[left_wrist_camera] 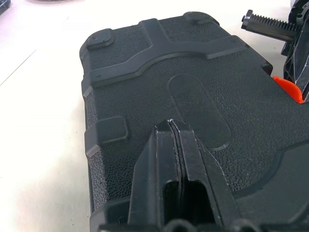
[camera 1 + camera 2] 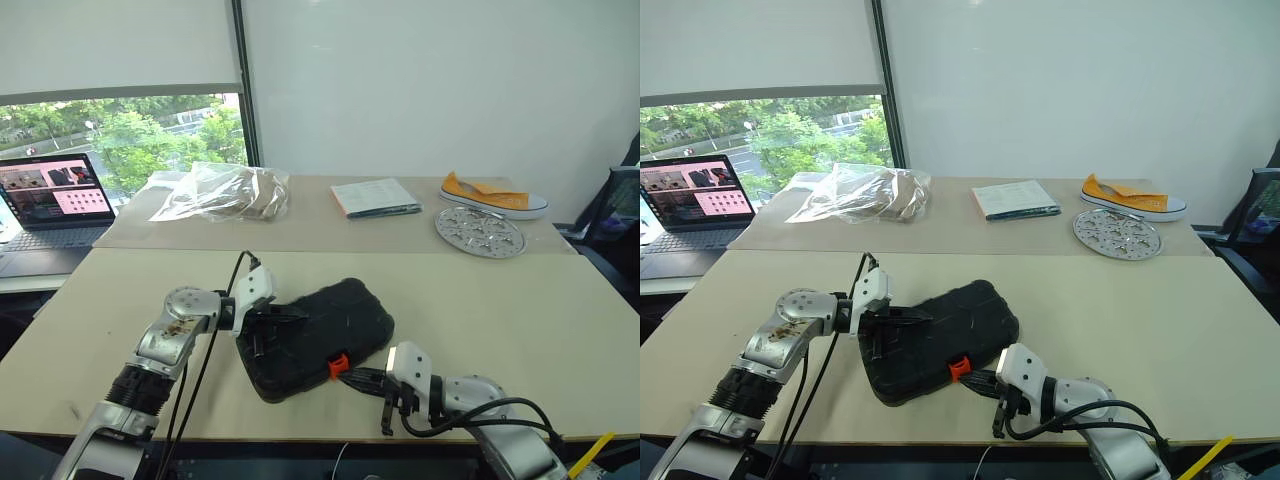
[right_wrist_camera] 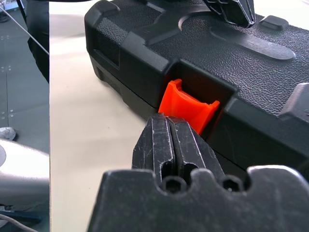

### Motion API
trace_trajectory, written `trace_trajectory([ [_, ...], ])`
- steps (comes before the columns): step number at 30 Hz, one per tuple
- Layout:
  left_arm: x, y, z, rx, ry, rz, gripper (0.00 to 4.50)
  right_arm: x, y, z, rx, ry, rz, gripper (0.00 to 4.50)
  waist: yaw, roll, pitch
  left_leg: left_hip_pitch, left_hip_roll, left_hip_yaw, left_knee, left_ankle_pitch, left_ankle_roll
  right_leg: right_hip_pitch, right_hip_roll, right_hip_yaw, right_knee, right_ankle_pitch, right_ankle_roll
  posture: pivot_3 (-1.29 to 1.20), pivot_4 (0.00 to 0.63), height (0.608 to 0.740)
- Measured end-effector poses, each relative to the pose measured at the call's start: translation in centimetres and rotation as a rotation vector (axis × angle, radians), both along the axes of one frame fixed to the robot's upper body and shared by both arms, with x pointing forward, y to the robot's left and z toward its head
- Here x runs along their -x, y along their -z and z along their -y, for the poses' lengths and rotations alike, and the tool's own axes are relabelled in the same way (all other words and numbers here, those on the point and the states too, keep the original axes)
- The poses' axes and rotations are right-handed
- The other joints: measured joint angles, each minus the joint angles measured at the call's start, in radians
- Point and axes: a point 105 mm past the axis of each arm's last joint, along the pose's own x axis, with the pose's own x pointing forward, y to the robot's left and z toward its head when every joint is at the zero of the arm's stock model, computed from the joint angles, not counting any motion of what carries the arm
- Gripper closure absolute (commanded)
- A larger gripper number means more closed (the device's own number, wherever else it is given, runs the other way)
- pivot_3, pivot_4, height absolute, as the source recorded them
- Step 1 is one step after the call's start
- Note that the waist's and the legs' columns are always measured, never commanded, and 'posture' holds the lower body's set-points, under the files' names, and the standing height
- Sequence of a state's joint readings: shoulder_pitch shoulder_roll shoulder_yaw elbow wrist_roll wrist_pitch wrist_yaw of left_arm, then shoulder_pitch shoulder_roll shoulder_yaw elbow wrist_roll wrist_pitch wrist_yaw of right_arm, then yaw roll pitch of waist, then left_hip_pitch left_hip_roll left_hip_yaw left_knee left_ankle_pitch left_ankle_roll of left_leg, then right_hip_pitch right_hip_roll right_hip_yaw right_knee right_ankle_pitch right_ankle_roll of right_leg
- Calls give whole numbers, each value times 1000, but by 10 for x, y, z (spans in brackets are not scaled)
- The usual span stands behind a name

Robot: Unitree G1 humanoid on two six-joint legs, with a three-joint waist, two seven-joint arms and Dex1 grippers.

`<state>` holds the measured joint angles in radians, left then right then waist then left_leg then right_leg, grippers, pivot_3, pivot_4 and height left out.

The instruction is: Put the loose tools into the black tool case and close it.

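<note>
While the black tool case [image 2: 318,338] lies closed on the near edge of the bench [image 2: 520,310], turned at an angle, both grippers sit against it with their jaws clenched on nothing. The left gripper [image 1: 172,126] presses its closed fingertips down on the textured lid, near the oval recess. The right gripper [image 3: 169,126] points its closed tips at the orange latch [image 3: 187,107] on the case's front edge, right at the latch's lower lip. Farther back lie a laptop [image 2: 52,205], a plastic bag [image 2: 222,191], a booklet [image 2: 375,197], a shoe [image 2: 493,196] and a round metal plate [image 2: 480,231].
</note>
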<state>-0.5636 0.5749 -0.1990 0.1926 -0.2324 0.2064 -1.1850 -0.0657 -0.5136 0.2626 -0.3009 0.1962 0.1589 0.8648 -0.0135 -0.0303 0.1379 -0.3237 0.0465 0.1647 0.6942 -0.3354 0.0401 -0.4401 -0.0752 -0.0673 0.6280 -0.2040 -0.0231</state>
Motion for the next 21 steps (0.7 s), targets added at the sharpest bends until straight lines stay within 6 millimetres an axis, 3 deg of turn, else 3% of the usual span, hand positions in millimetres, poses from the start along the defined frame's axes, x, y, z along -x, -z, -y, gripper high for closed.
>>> trace_trajectory([
  [9, -3, -1, -2, 0, -13, -3, 4461, -6, 12, -7, 28, -11, -25, 4500, -1, 0, 0, 1, 1, -1, 0, 0, -1, 0, 0, 0, 1, 0, 0, 0, 150, 740],
  [21, -1, 4, -3, -8, -15, -27, 4461, -9, 11, -10, 25, -5, -17, 4500, -1, 0, 0, 0, 1, 0, 0, 0, -1, 0, 0, 0, 1, 0, -1, 0, 150, 740],
])
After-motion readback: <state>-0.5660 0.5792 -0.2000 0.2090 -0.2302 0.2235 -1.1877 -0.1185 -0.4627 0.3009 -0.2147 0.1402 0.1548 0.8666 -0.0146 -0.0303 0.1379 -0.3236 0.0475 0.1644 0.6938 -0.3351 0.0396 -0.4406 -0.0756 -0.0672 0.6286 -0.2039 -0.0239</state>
